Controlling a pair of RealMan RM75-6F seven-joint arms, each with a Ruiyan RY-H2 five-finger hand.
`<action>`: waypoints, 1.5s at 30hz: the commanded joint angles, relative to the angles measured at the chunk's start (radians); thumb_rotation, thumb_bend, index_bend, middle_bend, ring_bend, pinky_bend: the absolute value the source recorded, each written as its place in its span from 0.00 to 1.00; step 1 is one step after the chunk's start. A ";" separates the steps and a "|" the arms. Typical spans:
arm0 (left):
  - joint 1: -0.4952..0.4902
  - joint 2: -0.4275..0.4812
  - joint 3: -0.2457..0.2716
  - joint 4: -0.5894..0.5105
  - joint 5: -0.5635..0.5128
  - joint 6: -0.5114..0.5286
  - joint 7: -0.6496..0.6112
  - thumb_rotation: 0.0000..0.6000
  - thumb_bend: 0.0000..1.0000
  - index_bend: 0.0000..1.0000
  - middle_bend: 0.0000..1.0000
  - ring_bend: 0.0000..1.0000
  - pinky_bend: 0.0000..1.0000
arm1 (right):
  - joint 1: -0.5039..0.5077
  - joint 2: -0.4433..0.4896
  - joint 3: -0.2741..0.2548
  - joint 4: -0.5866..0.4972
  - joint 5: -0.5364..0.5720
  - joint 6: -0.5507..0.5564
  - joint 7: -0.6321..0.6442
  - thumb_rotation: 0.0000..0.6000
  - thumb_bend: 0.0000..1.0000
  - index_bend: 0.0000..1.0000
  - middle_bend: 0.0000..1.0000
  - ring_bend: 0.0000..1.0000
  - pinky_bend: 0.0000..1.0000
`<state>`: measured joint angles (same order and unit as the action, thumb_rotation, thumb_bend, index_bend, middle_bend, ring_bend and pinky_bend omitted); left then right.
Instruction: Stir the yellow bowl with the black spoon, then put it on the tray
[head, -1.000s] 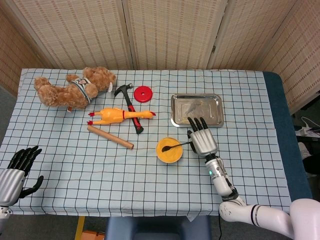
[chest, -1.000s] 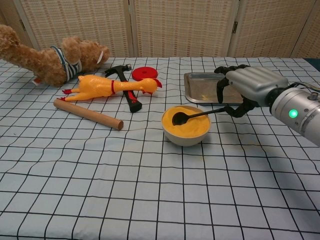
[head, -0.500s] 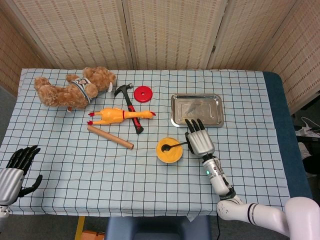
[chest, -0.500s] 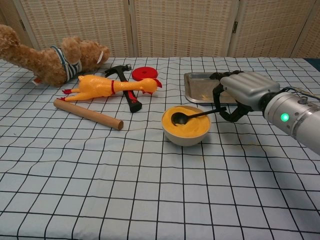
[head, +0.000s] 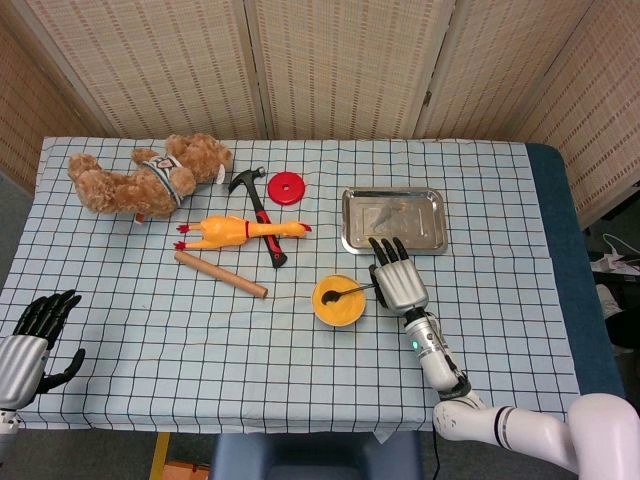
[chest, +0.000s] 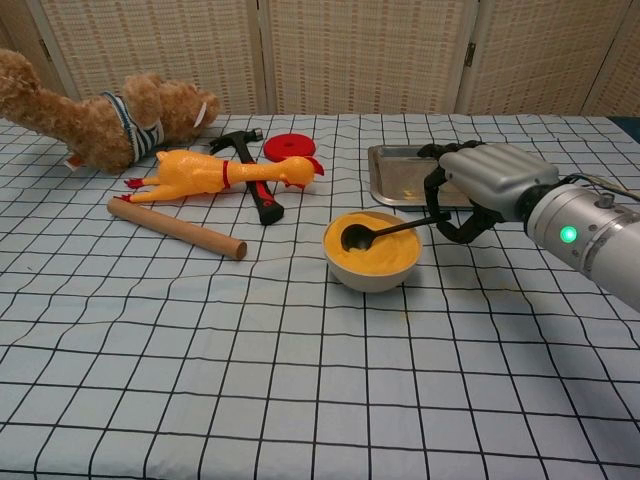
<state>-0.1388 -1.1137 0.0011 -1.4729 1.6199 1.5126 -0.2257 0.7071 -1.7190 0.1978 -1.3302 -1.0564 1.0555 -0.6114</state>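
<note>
The yellow bowl (head: 339, 319) (chest: 370, 276) stands on the checked cloth in front of the metal tray (head: 410, 215) (chest: 395, 186). The black spoon (head: 346, 293) (chest: 386, 229) has its head down inside the bowl, and its handle runs right over the rim. My right hand (head: 398, 281) (chest: 486, 184) grips the handle's end just right of the bowl, fingers curled around it. My left hand (head: 36, 334) rests at the table's near left corner, fingers spread and holding nothing; only the head view shows it.
Left of the bowl lie a wooden rolling pin (head: 221, 274) (chest: 176, 227), a rubber chicken (head: 240, 230) (chest: 215, 171), a hammer (head: 259, 211) (chest: 256, 187) and a red disc (head: 286, 186) (chest: 290, 146). A teddy bear (head: 145, 180) (chest: 95, 115) lies at the far left.
My right hand has drawn slightly left and nearer the bowl, and the spoon's head has slid a little left inside the bowl. The left hand has hardly moved.
</note>
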 joint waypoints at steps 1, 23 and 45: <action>0.001 0.000 0.001 0.000 0.001 0.001 0.001 1.00 0.43 0.00 0.00 0.00 0.06 | 0.000 0.004 -0.002 -0.007 -0.001 0.001 0.000 1.00 0.37 0.51 0.01 0.00 0.00; 0.001 -0.001 0.002 0.007 0.006 0.007 -0.005 1.00 0.42 0.00 0.00 0.00 0.06 | 0.003 0.009 -0.010 -0.016 0.021 0.001 -0.025 1.00 0.37 0.53 0.01 0.00 0.00; -0.002 -0.004 0.001 0.006 0.001 0.002 -0.002 1.00 0.42 0.00 0.00 0.00 0.07 | 0.002 0.026 -0.009 -0.030 0.029 -0.010 0.007 1.00 0.37 0.46 0.01 0.00 0.00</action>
<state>-0.1405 -1.1176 0.0024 -1.4666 1.6210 1.5147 -0.2281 0.7088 -1.6927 0.1888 -1.3596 -1.0279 1.0456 -0.6049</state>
